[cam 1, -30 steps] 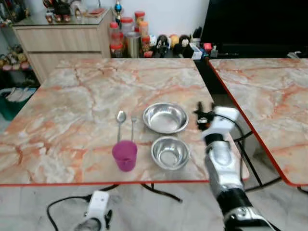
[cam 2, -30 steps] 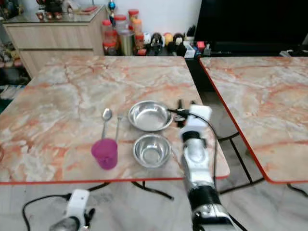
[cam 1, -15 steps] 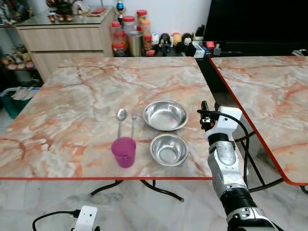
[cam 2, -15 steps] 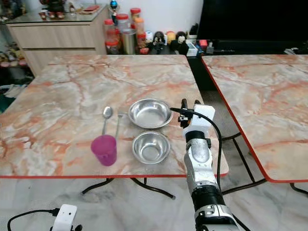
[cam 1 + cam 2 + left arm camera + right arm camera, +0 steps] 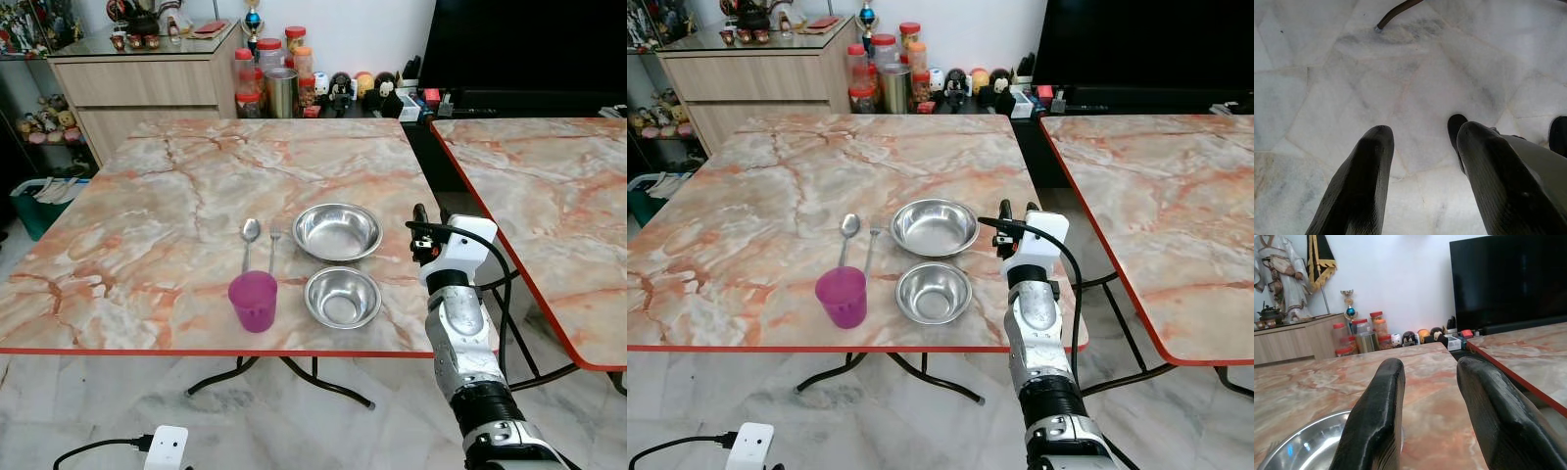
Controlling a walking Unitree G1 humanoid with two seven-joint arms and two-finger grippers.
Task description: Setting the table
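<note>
The larger steel bowl [image 5: 337,231] sits toward the right side of the marble table [image 5: 157,196], and it lies just to the left of my right gripper [image 5: 1003,225], close but not touching. In my right wrist view its rim [image 5: 1308,445] curves in low beside my fingers [image 5: 1376,416], so the bowl is off to the left of my line, not between them. Nearer to me, just in front of that bowl, is the smaller steel bowl [image 5: 342,297]. Left of the bowls the spoon [image 5: 249,238] and fork [image 5: 273,245] lie side by side, long axes running near to far, and the purple cup [image 5: 254,301] stands upright at their near ends, close to the table's front edge.

My right arm is clearly the nearer one to all of this. It rises from below the table's near right corner, forearm steep, the wrist over the right edge and the fingers pointing away toward the far side. They are parted with a clear gap and hold nothing.

My left gripper [image 5: 1422,147] hangs low over the tiled floor [image 5: 1312,58], fingers apart and empty.
</note>
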